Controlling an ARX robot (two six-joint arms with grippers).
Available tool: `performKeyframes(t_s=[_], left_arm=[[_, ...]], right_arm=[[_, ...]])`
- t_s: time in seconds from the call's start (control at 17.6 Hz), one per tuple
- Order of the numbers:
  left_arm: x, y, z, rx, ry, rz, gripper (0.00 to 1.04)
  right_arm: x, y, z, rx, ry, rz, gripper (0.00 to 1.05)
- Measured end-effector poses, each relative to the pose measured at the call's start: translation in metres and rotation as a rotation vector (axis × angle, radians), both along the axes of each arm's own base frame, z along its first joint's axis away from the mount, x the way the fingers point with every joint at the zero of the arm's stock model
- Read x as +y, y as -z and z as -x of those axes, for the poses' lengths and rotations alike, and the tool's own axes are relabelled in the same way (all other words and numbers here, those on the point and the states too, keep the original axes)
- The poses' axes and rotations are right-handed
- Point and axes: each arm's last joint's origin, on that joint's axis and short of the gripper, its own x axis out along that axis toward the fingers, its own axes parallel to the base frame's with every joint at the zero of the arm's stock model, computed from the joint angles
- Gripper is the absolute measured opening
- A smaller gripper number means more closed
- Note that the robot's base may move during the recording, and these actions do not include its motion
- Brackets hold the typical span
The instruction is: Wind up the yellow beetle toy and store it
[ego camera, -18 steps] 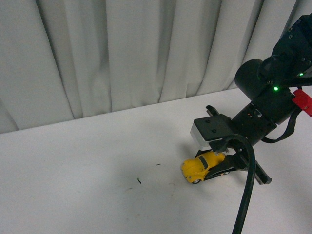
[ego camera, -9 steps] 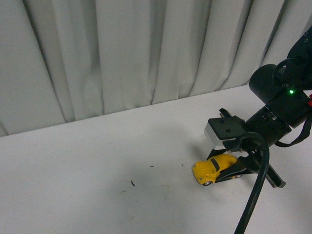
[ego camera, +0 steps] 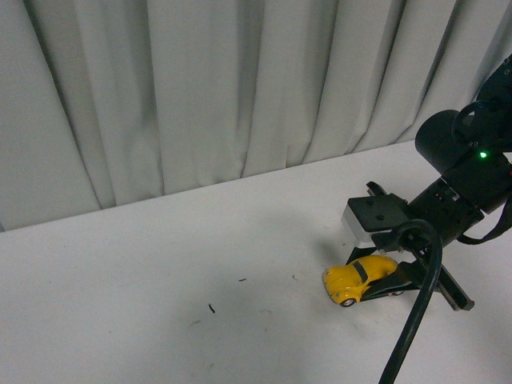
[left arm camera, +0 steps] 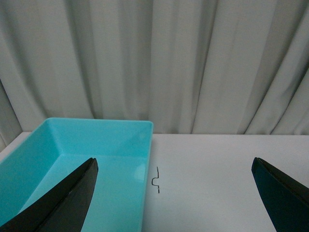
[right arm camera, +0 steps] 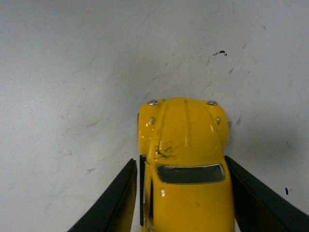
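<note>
The yellow beetle toy [ego camera: 357, 278] rests with its wheels on the white table at the right, nose pointing left. My right gripper [ego camera: 382, 282] is shut on it, black fingers pressing both sides of its rear half. In the right wrist view the toy [right arm camera: 186, 159] fills the lower middle, its hood and dark windscreen showing between the two fingers [right arm camera: 113, 203]. My left gripper [left arm camera: 174, 193] is open and holds nothing; it hangs above the table beside a turquoise bin [left arm camera: 72, 164]. The left arm does not show in the front view.
White curtains [ego camera: 200, 88] close off the back of the table [ego camera: 160, 272]. A few small dark specks [ego camera: 211, 307] lie on the table left of the toy. A thin bent wire piece [left arm camera: 156, 180] lies just beside the turquoise bin's wall.
The right gripper and the toy have slid to the right along the table by a small amount. The toy stays held, nose pointing left.
</note>
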Motion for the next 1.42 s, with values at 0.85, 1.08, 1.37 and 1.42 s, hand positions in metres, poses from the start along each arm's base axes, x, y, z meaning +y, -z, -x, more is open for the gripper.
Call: performKeyframes(t_s=[0.85,1.08,1.37,1.42], left_arm=[[0.0,0.0,0.0,0.0,0.0,0.0,0.98],[0.0,0.0,0.0,0.0,0.0,0.0,0.98],[0.0,0.0,0.0,0.0,0.0,0.0,0.98],[0.0,0.0,0.0,0.0,0.0,0.0,0.98]], right_arm=[[0.007,-0.004,-0.001,-0.021,-0.02,0.001,0.98],[0.022,-0.006,-0.007,-0.033,-0.069,-0.003,0.98],[0.064,-0.021,-0.037,-0.125,-0.204,0.039,0.98],[0.072,-0.021,-0.041,-0.132,-0.228,0.048,0.98]])
